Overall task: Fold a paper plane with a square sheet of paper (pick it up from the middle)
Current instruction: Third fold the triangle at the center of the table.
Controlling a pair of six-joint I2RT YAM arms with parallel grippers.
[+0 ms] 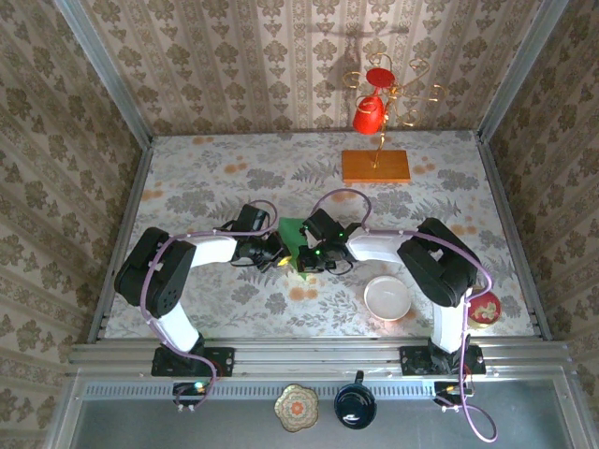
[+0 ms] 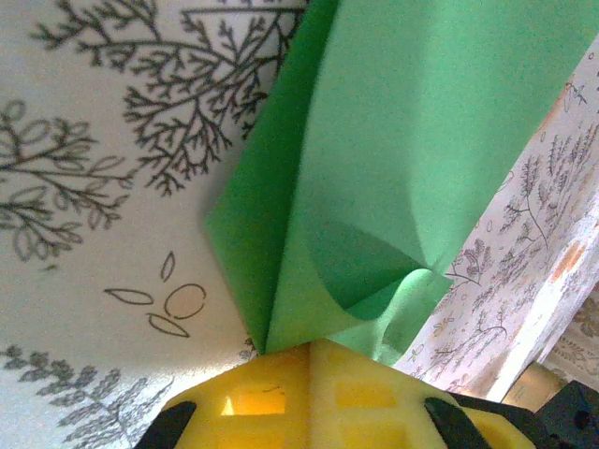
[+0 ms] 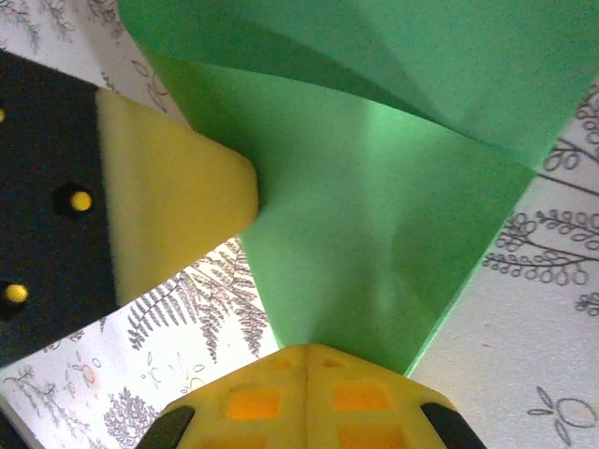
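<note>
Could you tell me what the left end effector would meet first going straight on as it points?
The folded bright green paper sheet that the left end effector pinches; beyond it probably the floral tablecloth, though depth is unclear.

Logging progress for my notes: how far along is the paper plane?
Done: the green sheet already carries creases and overlapping flaps. In hand: the left gripper and right gripper both pinch it shut. Left: it is no narrow dart yet, so more folds remain.

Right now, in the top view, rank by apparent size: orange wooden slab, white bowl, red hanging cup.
orange rectangular wooden slab
round white bowl
red hanging cup, smallest despite being raised nearer the camera
</note>
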